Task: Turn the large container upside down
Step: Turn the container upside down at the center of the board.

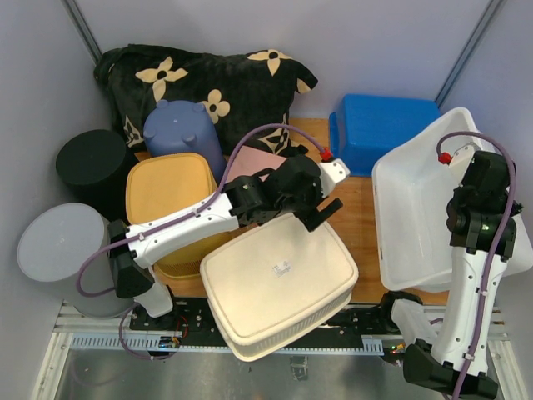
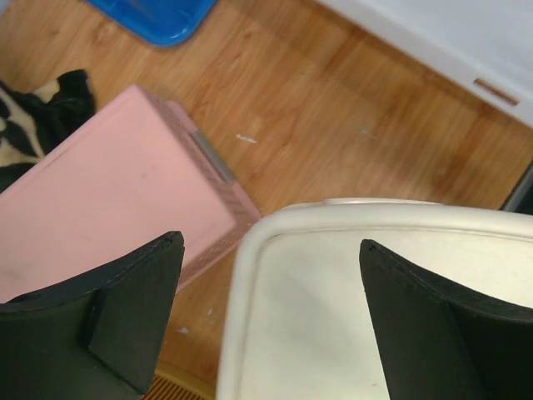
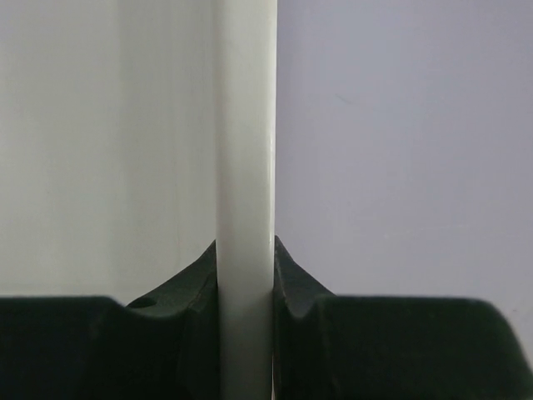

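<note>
A large white tub [image 1: 416,208] stands tilted on its side at the right of the table, its open side facing left. My right gripper [image 1: 487,171] is shut on the tub's rim [image 3: 246,125], with one finger on each side of the rim in the right wrist view [image 3: 246,250]. A cream container [image 1: 279,283] stands lid up at the front centre. My left gripper [image 1: 321,212] is open just above its far corner. In the left wrist view [image 2: 271,242] the cream corner [image 2: 350,317] shows between the fingers, and they do not touch it.
A pink box [image 1: 250,164] [image 2: 108,192] lies behind the cream container. A blue bin [image 1: 379,129] sits at the back right. A yellow container [image 1: 171,187], a lavender bucket [image 1: 179,129], a black cylinder [image 1: 92,162], a grey cylinder [image 1: 58,246] and a flowered black cushion [image 1: 208,75] crowd the left and back.
</note>
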Robot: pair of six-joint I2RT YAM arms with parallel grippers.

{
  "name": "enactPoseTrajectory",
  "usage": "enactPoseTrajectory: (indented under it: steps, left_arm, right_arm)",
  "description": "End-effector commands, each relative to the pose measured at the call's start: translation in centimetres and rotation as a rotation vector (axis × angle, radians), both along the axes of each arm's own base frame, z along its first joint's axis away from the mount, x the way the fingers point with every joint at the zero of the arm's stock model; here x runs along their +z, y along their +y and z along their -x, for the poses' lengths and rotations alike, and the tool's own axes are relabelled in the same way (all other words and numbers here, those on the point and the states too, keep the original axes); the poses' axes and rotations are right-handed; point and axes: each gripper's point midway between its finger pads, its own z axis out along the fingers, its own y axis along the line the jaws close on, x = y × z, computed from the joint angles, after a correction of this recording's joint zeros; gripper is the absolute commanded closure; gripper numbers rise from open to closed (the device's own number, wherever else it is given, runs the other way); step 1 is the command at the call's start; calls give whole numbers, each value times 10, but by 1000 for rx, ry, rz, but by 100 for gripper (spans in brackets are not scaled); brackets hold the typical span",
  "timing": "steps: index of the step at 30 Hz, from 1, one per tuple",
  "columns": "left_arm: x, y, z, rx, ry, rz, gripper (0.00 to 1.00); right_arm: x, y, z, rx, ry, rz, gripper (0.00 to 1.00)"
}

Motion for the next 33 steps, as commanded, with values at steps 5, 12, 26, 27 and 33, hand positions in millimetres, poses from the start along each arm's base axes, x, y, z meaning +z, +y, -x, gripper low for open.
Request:
enactPoseTrajectory:
  steps: [5,12,26,27,33]
  left_arm:
    - [18,45,-27,103,-94,-17,11]
    - [27,62,-36,150,-118,-4,11]
    - [36,93,-34,197,-148,-17,11]
    - [38,98,-35,206,-155,-16,11]
    - [42,125,-38,246,-179,-18,11]
  right_arm:
    - [94,-20,8,-75,-49,415,100]
    - [88,-19,-3,-30,60,463,100]
    - [-38,-10,-28,131,189,591,100]
    - [-45,-8,-27,141,207,589,100]
    - [-89,28,-21,269,352,615,100]
